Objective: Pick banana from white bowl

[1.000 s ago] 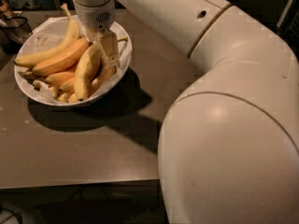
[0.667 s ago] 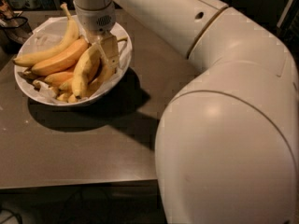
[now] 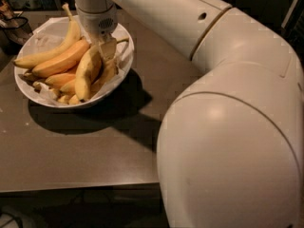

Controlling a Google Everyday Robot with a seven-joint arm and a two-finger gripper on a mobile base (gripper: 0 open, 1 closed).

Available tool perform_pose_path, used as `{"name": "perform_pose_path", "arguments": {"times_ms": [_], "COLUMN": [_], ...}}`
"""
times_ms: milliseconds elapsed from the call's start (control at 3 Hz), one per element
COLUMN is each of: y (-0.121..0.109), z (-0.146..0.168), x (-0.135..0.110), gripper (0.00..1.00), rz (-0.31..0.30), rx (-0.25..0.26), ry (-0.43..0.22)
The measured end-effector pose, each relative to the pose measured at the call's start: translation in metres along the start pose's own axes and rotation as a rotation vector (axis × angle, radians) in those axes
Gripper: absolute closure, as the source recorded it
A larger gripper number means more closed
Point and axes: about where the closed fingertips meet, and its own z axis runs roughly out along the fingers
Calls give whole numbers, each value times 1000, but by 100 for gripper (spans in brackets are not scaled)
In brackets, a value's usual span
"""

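Brown tabletop (image 3: 71, 151), dim room behind, hard shadow under the dish. Gripper (image 3: 107, 50) is lowered into the right half of the white bowl (image 3: 23, 87), its round white wrist housing directly above it. Whether it is open or clamped cannot be told (its tip is sunk among the fruit). The banana (image 3: 88, 72), thick and pale yellow, lies touching the gripper on its left side, tilted steeply with one end up by the gripper and the other down toward the near rim. Further left of the gripper lies a plump orange-toned banana (image 3: 61, 58), roughly level, and beyond that a long slimmer banana (image 3: 70, 34) whose stem points up past the wrist housing. Smaller yellow pieces sit low in the bowl, below and left of the gripper. Crumpled white paper (image 3: 45, 39) lines the bowl behind the fruit. The arm (image 3: 228, 103) runs from the gripper rightward and fills the near right of the view.
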Motion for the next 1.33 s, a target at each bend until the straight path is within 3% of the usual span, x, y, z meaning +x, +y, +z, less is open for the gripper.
{"name": "perform_pose_path", "arguments": {"times_ms": [333, 1000, 1333], "y": [0, 2, 9], "z": [0, -11, -33], "x": [0, -2, -3], "gripper": [96, 100, 100], "rz": [0, 15, 26], "rx": [0, 24, 57], "ry": [0, 8, -18]}}
